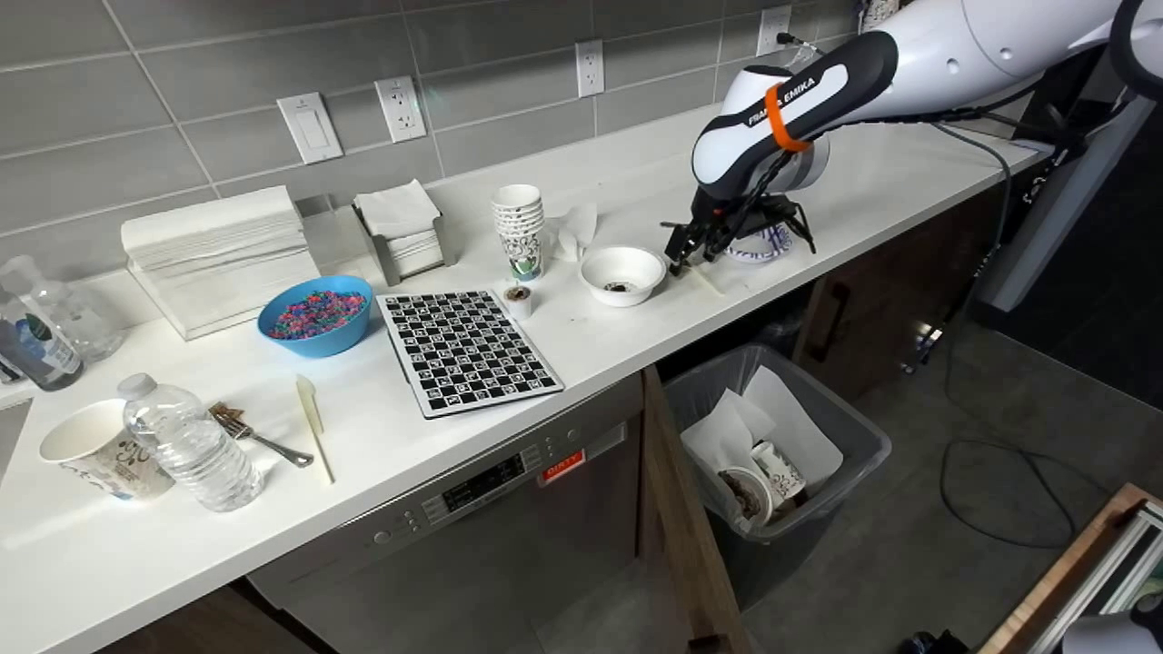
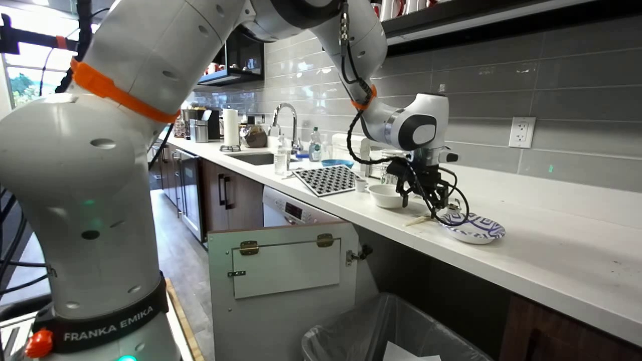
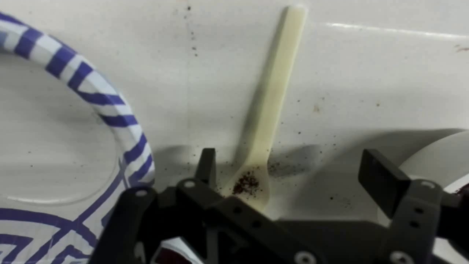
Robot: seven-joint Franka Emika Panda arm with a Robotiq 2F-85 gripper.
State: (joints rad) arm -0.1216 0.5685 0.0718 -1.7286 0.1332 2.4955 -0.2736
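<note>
My gripper (image 3: 293, 172) is open and empty in the wrist view, low over the white counter. It also shows in both exterior views (image 1: 695, 250) (image 2: 421, 200). A pale plastic spoon (image 3: 274, 95) lies on the counter with dark red grains in its bowl end. That end lies between the fingers, nearer the left one; its tip is hidden by the gripper. A blue-and-white patterned bowl (image 3: 124, 121) stands on the left in the wrist view. A white bowl (image 1: 622, 272) with dark residue stands on the other side, close to the right finger; its edge shows in the wrist view (image 3: 439, 154).
A small white cup (image 1: 518, 302), stacked paper cups (image 1: 520, 227) and a checkered board (image 1: 472, 350) stand farther along the counter. A blue bowl (image 1: 327, 338) holds colourful bits. Below the counter edge are an open cabinet door (image 2: 286, 306) and a lined bin (image 1: 863, 445). A tiled wall backs the counter.
</note>
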